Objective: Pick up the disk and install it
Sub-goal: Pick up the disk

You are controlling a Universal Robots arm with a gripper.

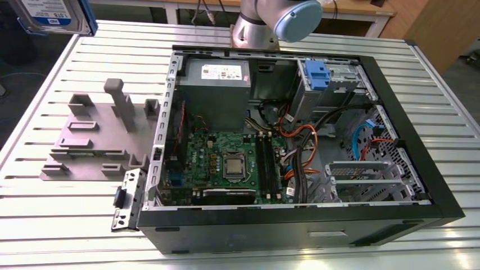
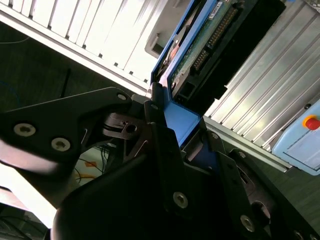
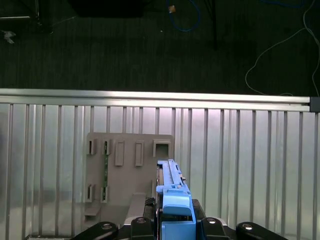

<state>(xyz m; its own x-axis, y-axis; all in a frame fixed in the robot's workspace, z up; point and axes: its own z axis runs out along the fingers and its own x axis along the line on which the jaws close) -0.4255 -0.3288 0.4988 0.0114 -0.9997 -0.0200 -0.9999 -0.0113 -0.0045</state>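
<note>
The hand (image 3: pixel 172 226) is gripping the disk (image 3: pixel 169 182) by the end of its blue carrier and is holding it on edge, raised clear above the grey fixture plate (image 3: pixel 125 170) on the bench (image 3: pixel 250 160). Open air is surrounding the disk's free edges. The open computer case (image 1: pixel 300 140) is sitting just beside the plate.

From where I stand, the disk (image 1: pixel 51 16) hangs in the exterior view's upper left corner, its top sliced off by the picture's edge. The arm (image 1: pixel 274 22) is cut short by the same edge. In the first wrist view the disk's near end is buried in the pincer (image 3: pixel 175 226), which itself runs off the frame.
</note>
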